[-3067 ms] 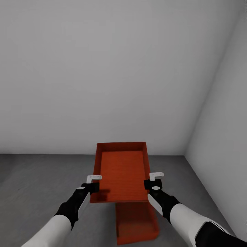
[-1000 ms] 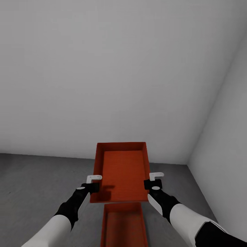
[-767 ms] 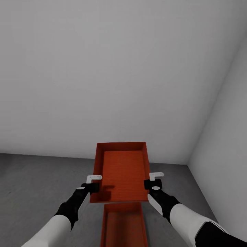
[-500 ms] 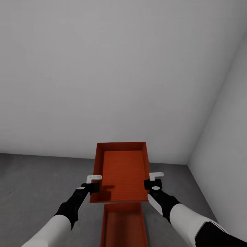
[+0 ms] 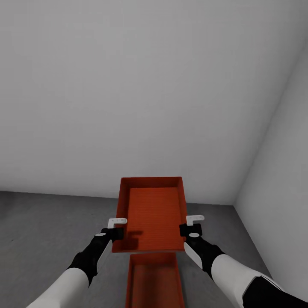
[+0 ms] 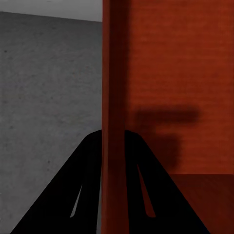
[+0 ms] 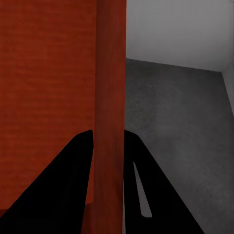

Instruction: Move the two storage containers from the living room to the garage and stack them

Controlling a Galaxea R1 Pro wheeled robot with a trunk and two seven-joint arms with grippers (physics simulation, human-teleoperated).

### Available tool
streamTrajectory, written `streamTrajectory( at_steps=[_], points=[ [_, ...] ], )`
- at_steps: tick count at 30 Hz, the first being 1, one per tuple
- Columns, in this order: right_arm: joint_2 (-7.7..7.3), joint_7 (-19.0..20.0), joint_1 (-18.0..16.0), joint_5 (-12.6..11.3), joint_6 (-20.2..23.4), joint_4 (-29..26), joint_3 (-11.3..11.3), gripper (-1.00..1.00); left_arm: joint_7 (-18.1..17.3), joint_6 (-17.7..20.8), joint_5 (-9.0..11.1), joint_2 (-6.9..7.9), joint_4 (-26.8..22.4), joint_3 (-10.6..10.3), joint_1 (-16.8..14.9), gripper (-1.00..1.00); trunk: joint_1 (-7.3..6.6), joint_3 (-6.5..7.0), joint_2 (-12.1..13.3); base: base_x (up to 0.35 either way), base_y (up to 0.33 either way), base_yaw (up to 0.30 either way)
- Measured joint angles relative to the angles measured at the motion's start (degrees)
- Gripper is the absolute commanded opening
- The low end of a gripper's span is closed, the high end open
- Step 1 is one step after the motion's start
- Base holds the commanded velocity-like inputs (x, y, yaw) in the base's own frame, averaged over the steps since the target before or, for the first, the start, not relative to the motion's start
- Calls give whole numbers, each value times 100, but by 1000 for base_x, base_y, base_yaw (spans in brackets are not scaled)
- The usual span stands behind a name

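Note:
I hold one orange-red storage container point(image 5: 152, 216) level in the air, open side up. My left gripper point(image 5: 114, 233) is shut on its left wall point(image 6: 113, 97) and my right gripper point(image 5: 191, 230) is shut on its right wall point(image 7: 110, 97); a black finger lies on each side of each wall. The second storage container point(image 5: 154, 280) sits on the dark grey garage floor point(image 5: 42, 231) directly below and nearer to me, partly hidden by the held one and cut off by the picture's edge.
A pale grey wall point(image 5: 128, 94) stands close ahead and meets a side wall point(image 5: 282, 162) in a corner at the right. Bare concrete floor stretches to the left of the containers.
Since about three seconds ago the view has shifted, so the floor container now lies centred under the held one instead of to the right. Nothing has moved in the last second.

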Motion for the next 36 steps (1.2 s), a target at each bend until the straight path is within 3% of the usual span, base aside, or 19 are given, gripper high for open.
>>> streamTrajectory(
  at_steps=[36],
  points=[
    [-15, 10, 0, 4, 19, -25, -2, -100, 22, 5, 26, -6, -7, -13, 0, -100, 0, -242, 0, 0, 0, 0]
  ],
)
